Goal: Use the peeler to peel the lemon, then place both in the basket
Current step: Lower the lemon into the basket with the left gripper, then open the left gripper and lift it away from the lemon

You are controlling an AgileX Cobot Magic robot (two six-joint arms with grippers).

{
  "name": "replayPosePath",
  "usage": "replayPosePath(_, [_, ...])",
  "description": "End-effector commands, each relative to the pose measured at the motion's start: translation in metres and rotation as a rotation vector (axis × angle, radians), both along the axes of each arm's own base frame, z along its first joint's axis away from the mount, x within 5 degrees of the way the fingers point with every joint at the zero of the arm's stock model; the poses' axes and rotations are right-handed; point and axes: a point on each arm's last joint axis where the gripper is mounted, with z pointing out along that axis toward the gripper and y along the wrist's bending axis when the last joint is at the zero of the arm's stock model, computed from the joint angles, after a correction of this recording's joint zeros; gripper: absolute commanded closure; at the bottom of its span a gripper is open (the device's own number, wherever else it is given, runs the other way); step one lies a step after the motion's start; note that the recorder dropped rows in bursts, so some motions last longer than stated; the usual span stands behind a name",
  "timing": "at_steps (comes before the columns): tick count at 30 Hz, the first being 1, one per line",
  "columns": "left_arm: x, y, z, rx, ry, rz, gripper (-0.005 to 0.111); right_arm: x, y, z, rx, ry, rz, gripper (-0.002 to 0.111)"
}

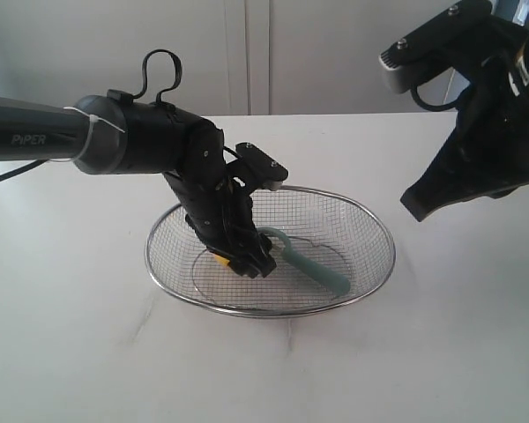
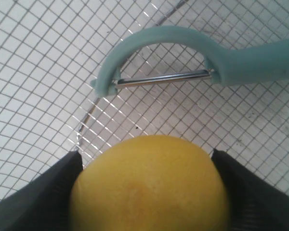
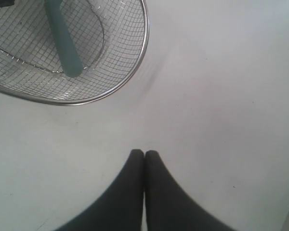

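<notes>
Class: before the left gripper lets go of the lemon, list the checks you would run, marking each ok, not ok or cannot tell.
1. Grip: left gripper shut on the lemon: ok.
2. Position: lemon inside the basket rim: ok.
3. The peeler already lies in the basket: ok.
4. Gap between lemon and peeler: ok.
5. Lemon touching the mesh: cannot tell.
6. The right gripper is shut, empty, outside the basket: ok.

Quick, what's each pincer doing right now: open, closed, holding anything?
Left pincer: closed on the lemon, down inside the basket.
Right pincer: closed, holding nothing.
</notes>
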Motion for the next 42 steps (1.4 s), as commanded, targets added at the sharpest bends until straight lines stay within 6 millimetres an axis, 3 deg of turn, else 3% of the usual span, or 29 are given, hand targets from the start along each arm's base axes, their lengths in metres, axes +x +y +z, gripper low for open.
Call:
replayPosePath(1, [-0.002,-0.002,0.003,-0.011,0.001,-0.002,0.035,-0.001,-0.002,0.001,0.002,-0.011,-0.002,0.108])
replayPosePath(6, [-0.002,-0.002,0.003,-0.011,0.001,-0.002,0.018,-0.001,-0.002,0.001,0.002,-0.011,-0.002,0.108])
replayPosePath(10, [-0.002,-0.002,0.003,-0.007,0.006,-0.002,0.012,-0.001,-0.002,0.001,0.002,-0.011,-0.002,0.108])
replayPosePath(24, [-0.001,-0.003,0.024,0.034,0.064,0.003,0.011,-0.001,-0.002,0.001,0.002,-0.011,-0.002,0.108])
replayPosePath(32, [-0.002,-0.003,0.054,0.000,0.025,0.001,0.011,-0.001,-0.002,0.001,0.002,-0.011,-0.002,0.108])
replayPosePath(42, [-0.015,0.010,0.110,-0.066,-0.073,-0.004,0.012,0.000,-0.002,0.001,0.004,-0.015,0.000,0.108])
